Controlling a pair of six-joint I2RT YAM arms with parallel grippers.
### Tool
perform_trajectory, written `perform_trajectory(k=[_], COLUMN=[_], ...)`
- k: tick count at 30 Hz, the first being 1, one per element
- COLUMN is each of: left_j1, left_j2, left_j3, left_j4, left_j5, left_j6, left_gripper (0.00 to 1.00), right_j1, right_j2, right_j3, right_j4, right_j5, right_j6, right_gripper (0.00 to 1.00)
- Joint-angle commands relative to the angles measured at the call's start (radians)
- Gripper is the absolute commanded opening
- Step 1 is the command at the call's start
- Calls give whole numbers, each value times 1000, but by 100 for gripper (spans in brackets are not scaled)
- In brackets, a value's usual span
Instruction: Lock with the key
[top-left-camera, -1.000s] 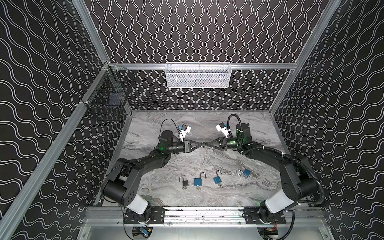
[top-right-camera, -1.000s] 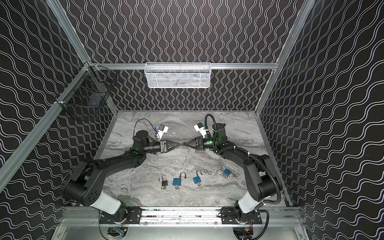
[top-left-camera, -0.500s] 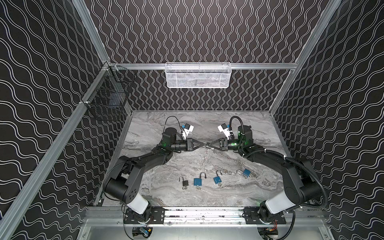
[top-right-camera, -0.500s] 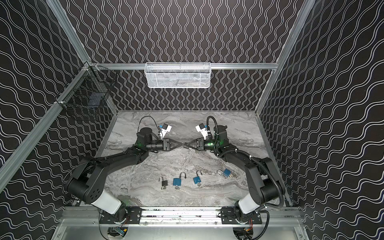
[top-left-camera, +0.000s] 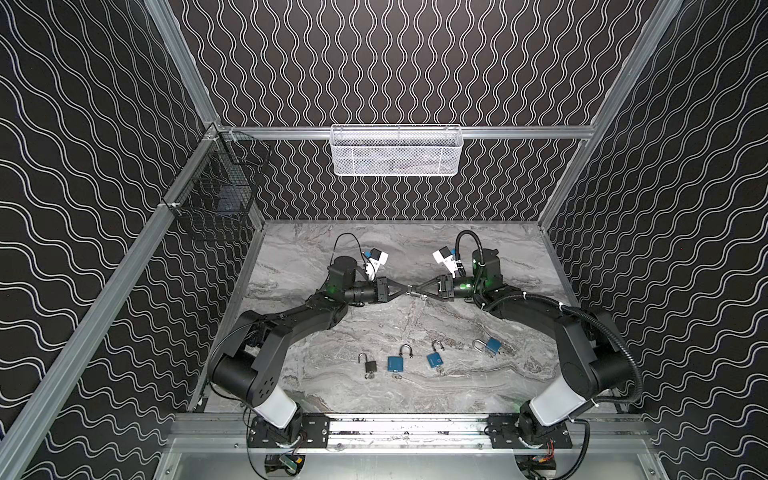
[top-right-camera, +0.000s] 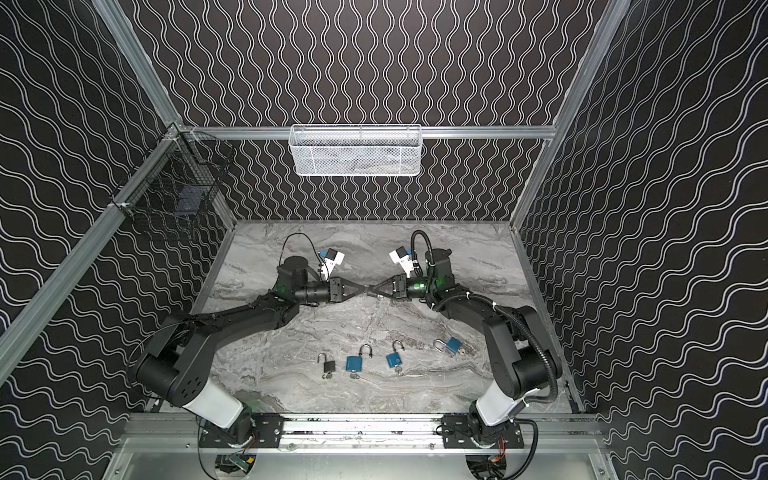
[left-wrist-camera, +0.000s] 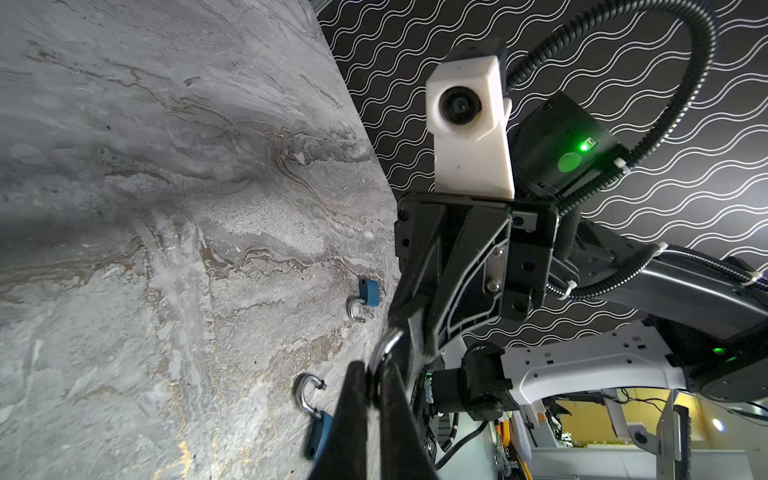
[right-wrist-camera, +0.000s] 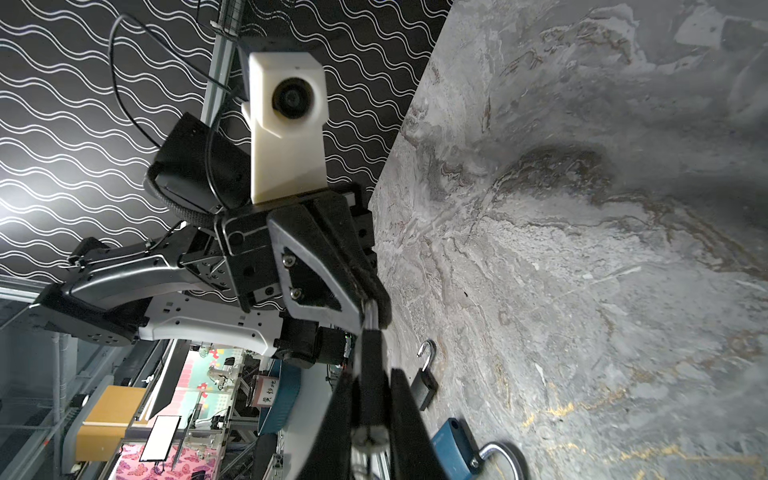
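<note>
The padlock (right-wrist-camera: 369, 376) is held up in the air over the middle of the desk (top-left-camera: 299, 249), toward its far side, stretched between the two arms. The right tool (top-left-camera: 426, 291) is pinching the dark body. The left tool (top-left-camera: 406, 289) is pressed together on the silver shackle (left-wrist-camera: 383, 345). A small bright bit hangs just under the right tool in a top view. It may be the key, but it is too small to tell, and neither tool is on a key.

My reading is that the step in hand is steadying the padlock and pressing the shackle home. The next move would call for a straight push along the line between the two tools. After that, one tool would let go to find and turn the key while the other stops the body from twisting.

Room is good. The tools sit well clear of the desk edges and the side walls. Four spare padlocks (top-left-camera: 395, 363), shackles open, lie in a row on the near side, well apart from the work. The white basket (top-left-camera: 395, 153) on the far wall and the black basket (top-left-camera: 220, 195) on the left hang high, out of the way.
</note>
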Motion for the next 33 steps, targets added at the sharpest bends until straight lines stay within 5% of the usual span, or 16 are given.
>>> perform_trajectory(k=[1,9,14,18,33], left_j1=[-37,-30,-17,-5,28], left_j2=[5,8,-12,-11,17], left_j3=[4,24,38,42,28], left_j4=[160,107,36,16,51], left_j5=[166,147,109,73,93], left_j6=[-49,-24,15,22,2], left_gripper=[0,2,24,29,23], right_j1=[19,14,12,9,-28], right_j2=[6,-16,-23,-30,-41], right_j3=[16,34,16,10,-34], right_j4=[121,0,-1,-8,33], right_j5=[-6,-7,-18,-23,-32], right_j6=[17,-70,-76,-84,-61], right_gripper=[0,0,0,0,0])
